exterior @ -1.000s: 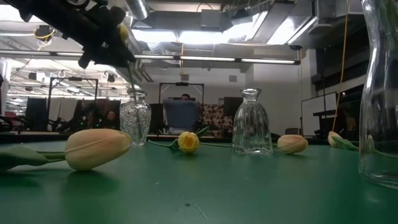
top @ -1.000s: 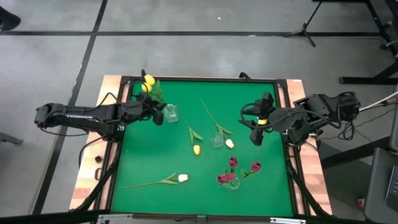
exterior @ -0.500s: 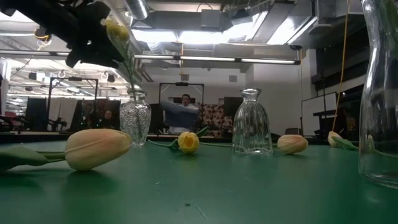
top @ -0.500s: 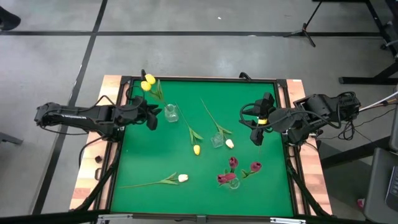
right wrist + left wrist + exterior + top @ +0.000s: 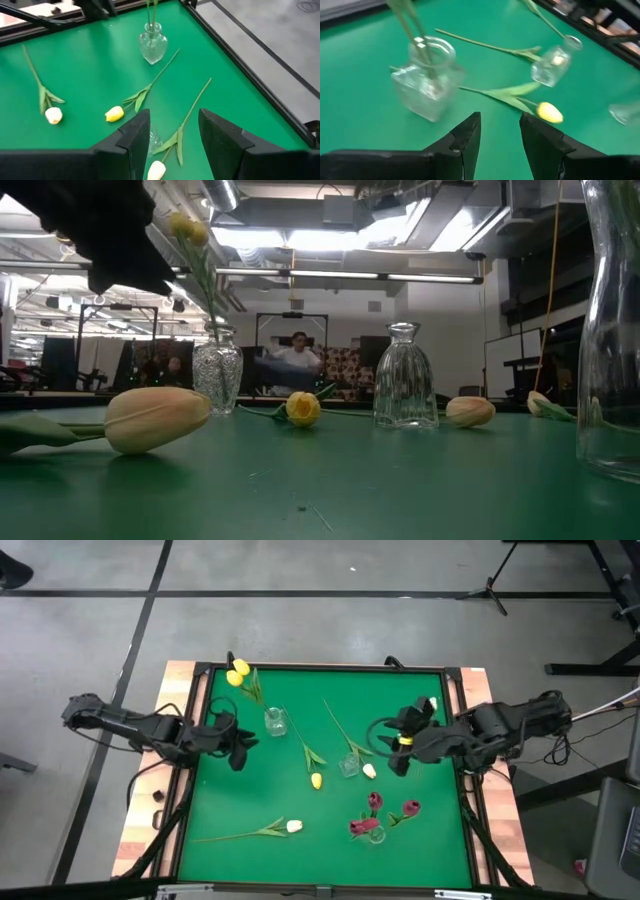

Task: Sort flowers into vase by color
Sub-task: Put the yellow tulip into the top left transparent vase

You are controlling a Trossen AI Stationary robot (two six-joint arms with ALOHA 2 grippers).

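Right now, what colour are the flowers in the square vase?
Yellow flowers; vase clear. High view is best.

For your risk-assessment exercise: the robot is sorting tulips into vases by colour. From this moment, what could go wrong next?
1. The yellow tulips lean far out of the small vase; their weight could tip it, or a nudge from the nearby open left gripper might.

2. The open right gripper hovers over the cream tulip, which lies against the middle vase; a grasp there may knock that vase.

3. The loose yellow tulip lies flat, so fingers may pinch its thin stem poorly.
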